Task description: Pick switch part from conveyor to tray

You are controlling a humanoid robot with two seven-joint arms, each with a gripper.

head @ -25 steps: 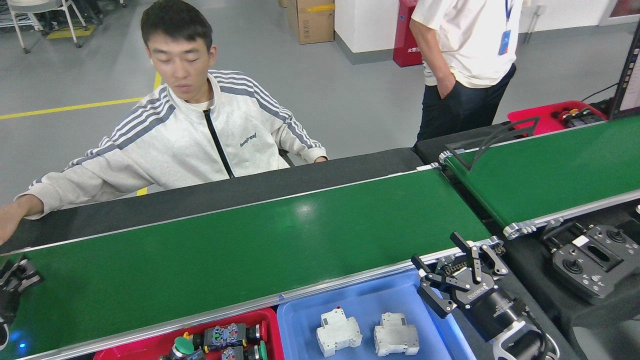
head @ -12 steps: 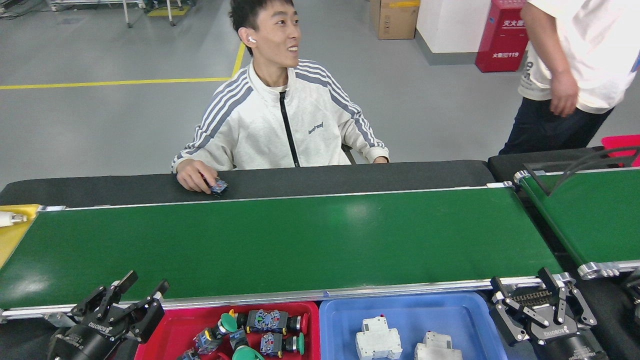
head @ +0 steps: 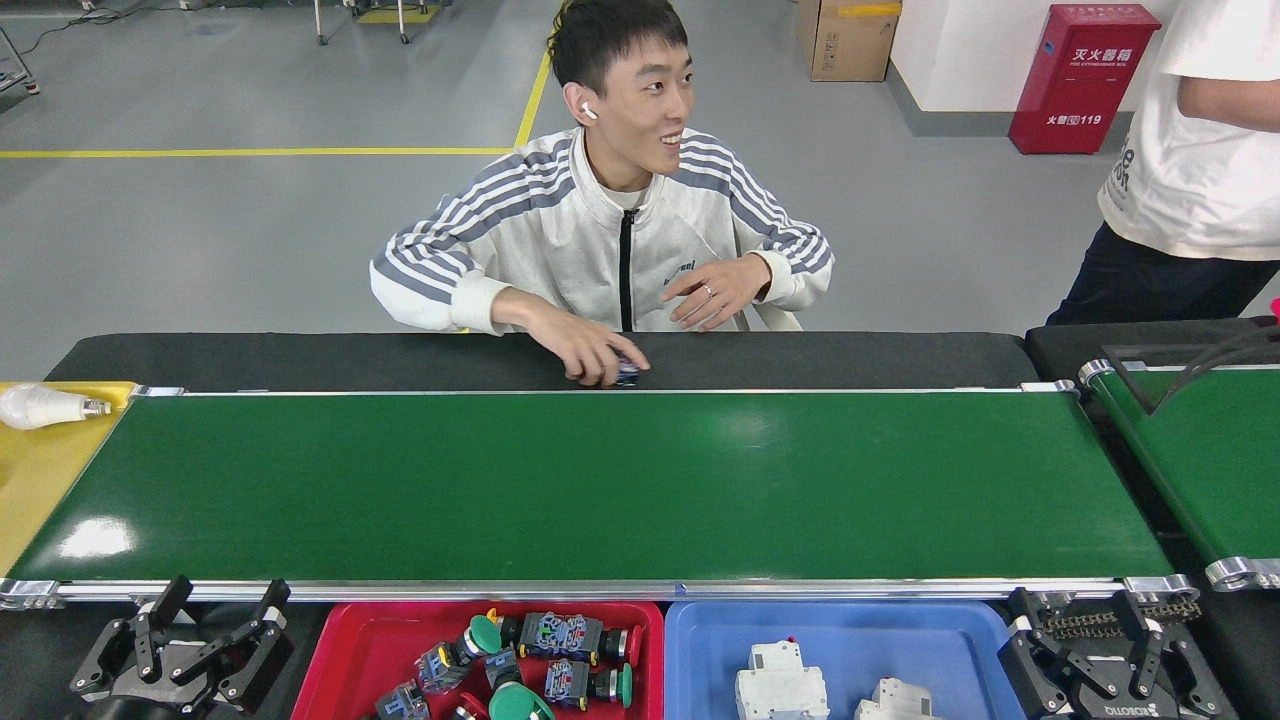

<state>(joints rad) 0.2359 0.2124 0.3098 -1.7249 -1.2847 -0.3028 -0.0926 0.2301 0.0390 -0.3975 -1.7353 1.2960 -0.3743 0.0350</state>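
- Green and glossy, the conveyor [head: 600,485] runs left to right across the middle of the scene between silver side rails, and its belt carries nothing.
- A switch part [head: 626,373], small, dark and bluish, sits on the black ledge [head: 300,360] just beyond the conveyor's far rail, under the fingers of a seated person's hand [head: 592,358].
- That person wears a light jacket with grey stripes; the other hand [head: 712,290] is raised in front of the chest.
- The left gripper [head: 215,620] sits at the near left, just below the conveyor's near rail, with its jaws spread wide and nothing between them.
- The right gripper [head: 1090,625] sits at the near right, by the conveyor's near right corner, also with jaws wide apart and empty.
- A red tray [head: 340,650] lies between the grippers against the near rail and holds several switch parts with green and red buttons.
- A blue tray [head: 880,630] touches the red one on its right and holds two pale grey breaker blocks [head: 778,685].
- A yellow surface [head: 30,470] at the far left bears a white light bulb [head: 40,405].
- A second green belt [head: 1210,450] with a black guide bar lies at the right.
- A second person [head: 1190,170] in a white shirt stands at the far right.
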